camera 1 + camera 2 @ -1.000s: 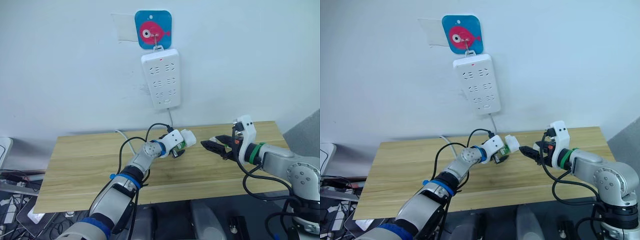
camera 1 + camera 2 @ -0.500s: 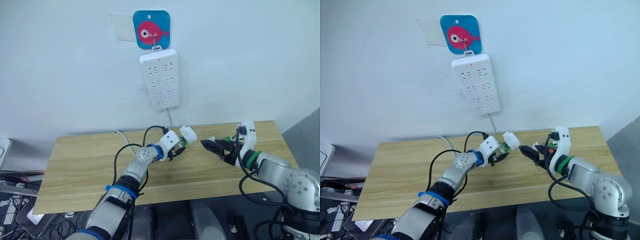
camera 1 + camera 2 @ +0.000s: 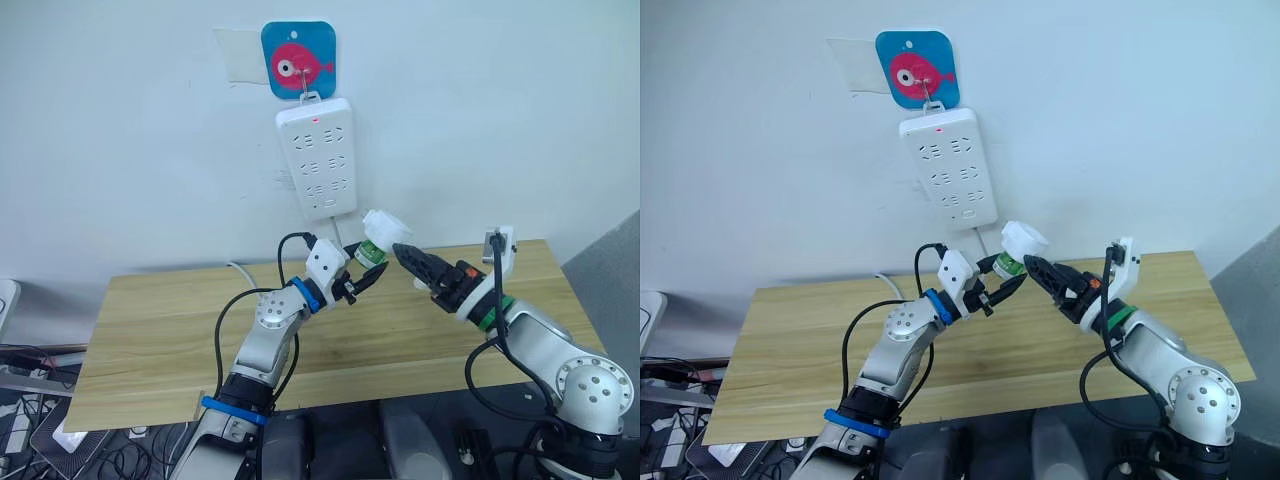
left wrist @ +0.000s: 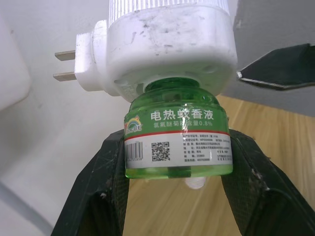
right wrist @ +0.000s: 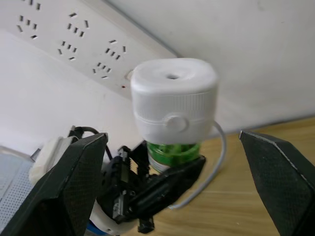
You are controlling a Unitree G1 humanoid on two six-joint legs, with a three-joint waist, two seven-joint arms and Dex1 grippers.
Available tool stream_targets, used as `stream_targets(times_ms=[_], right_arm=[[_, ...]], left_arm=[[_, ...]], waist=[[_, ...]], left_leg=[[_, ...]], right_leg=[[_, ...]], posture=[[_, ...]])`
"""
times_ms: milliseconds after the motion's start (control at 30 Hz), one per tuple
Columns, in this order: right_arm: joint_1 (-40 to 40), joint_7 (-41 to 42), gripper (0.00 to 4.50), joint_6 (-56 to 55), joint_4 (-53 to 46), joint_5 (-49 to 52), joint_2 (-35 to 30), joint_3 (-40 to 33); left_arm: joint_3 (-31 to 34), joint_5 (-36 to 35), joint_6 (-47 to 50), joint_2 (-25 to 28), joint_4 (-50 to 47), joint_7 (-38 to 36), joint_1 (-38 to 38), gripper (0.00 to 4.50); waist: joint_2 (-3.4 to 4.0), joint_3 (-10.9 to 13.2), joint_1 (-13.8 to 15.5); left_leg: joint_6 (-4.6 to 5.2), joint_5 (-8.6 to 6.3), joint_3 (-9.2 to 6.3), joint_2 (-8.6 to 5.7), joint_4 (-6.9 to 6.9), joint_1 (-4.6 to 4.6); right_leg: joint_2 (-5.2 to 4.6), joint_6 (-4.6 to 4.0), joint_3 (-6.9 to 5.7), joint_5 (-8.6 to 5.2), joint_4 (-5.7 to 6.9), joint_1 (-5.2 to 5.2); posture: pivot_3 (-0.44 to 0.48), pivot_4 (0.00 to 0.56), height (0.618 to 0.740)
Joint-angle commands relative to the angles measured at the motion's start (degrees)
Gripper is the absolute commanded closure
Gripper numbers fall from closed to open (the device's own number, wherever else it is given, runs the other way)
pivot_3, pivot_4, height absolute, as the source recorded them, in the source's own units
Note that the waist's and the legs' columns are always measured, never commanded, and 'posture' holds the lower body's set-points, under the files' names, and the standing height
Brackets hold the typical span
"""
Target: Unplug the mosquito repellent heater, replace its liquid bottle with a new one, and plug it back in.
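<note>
Long white multi-socket power strip (image 3: 318, 157): hangs on pale wall from blue fish hook (image 3: 298, 59), near the raised unit.

Small white rounded plastic heater (image 4: 167, 46) with translucent green bottle (image 4: 176, 136): aloft above light wooden surface (image 3: 150, 330). Left end effector (image 4: 174, 169) clamps the bottle.

Right end effector (image 5: 172, 167): spread wide, just beside heater.

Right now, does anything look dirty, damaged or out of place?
The mosquito repellent heater has dark scuffs and smudges on its white shell. It is unplugged, prongs bare, held up by its liquid bottle in the left gripper. Nothing spilled.
</note>
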Motion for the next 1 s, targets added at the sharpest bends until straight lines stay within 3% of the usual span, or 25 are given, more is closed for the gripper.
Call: stream_targets(times_ms=[33,700,800,900,1000], right_arm=[[-1.61,0.72,0.00,-3.33,-0.08,-1.90,-0.43,2.22],[-4.41,-0.45,0.00,-10.00,3.71,-5.97,1.36,6.69],[-4.65,-0.49,0.61,-10.63,4.15,-5.57,2.02,6.57],[-4.84,-0.19,1.53,-10.53,4.33,-5.16,2.20,6.77],[-4.84,0.20,1.52,-10.08,3.95,-4.46,2.40,7.40]], left_arm=[[-0.58,-2.59,1.70,-0.31,-5.78,-1.17,0.71,2.26],[-3.00,-3.37,4.70,-0.44,-11.56,-1.21,2.92,2.26],[-3.08,-3.41,4.89,-0.63,-11.53,-1.12,2.75,2.26],[-3.15,-3.50,5.09,-0.72,-11.64,-1.16,2.73,2.26],[-3.25,-3.59,5.39,-0.71,-11.79,-1.33,2.76,2.26]], waist=[[0.00,0.00,0.00],[0.02,-0.01,0.06],[0.02,-0.01,0.05],[0.02,-0.01,0.04],[0.02,-0.01,0.04]], left_leg=[[0.00,0.00,-0.02,0.01,0.00,-0.01],[0.00,0.00,-0.03,0.01,0.00,0.00],[0.00,0.00,-0.02,0.01,0.00,0.00],[0.00,0.00,-0.03,0.02,0.00,0.00],[0.00,0.00,-0.02,0.01,0.00,0.00]], right_leg=[[0.01,0.00,-0.01,0.00,0.00,0.00],[0.02,0.00,0.02,0.00,0.00,-0.01],[0.03,0.00,0.02,0.00,0.00,-0.01],[0.03,0.00,0.02,0.00,0.00,-0.01],[0.03,0.00,0.03,0.00,0.00,-0.01]], posture=[[-0.247,0.231,0.740],[-0.243,0.232,0.740],[-0.243,0.232,0.740],[-0.244,0.235,0.740],[-0.242,0.237,0.740]])
